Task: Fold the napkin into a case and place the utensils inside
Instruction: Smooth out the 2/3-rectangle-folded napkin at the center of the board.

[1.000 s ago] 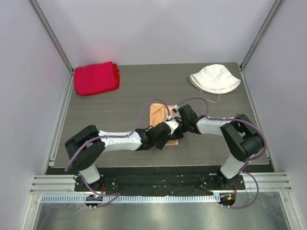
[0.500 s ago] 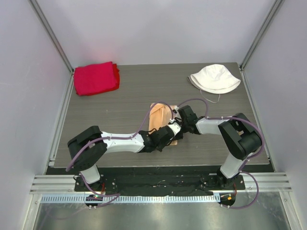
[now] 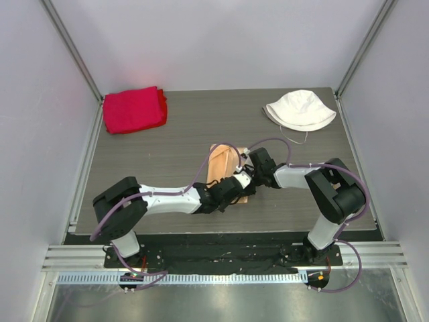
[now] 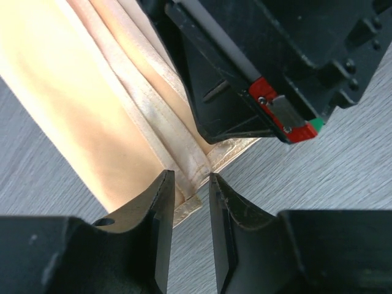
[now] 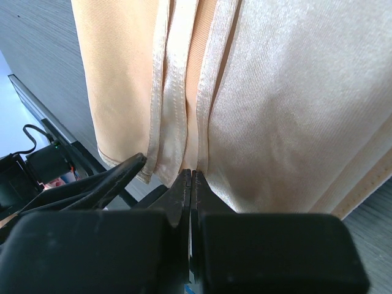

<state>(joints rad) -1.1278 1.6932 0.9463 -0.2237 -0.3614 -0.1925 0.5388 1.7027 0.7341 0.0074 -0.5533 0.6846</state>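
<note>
A shiny peach-tan satin napkin [image 3: 223,163] lies centre frame on the dark grey wood-grain table [image 3: 167,154]; a red cloth [image 3: 133,109] upper left, a white bucket hat [image 3: 299,109] upper right.

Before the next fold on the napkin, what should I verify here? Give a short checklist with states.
1. Right end effector pinched on napkin hem: ok.
2. Left end effector straddling the folded hems near the corner: ok; firmly clamped: no.
3. Napkin lying in lengthwise folds on the table: ok.
4. Utensils within sight for loading: not ok, none visible.
5. Red cloth and white hat away from the work area: ok.
</note>
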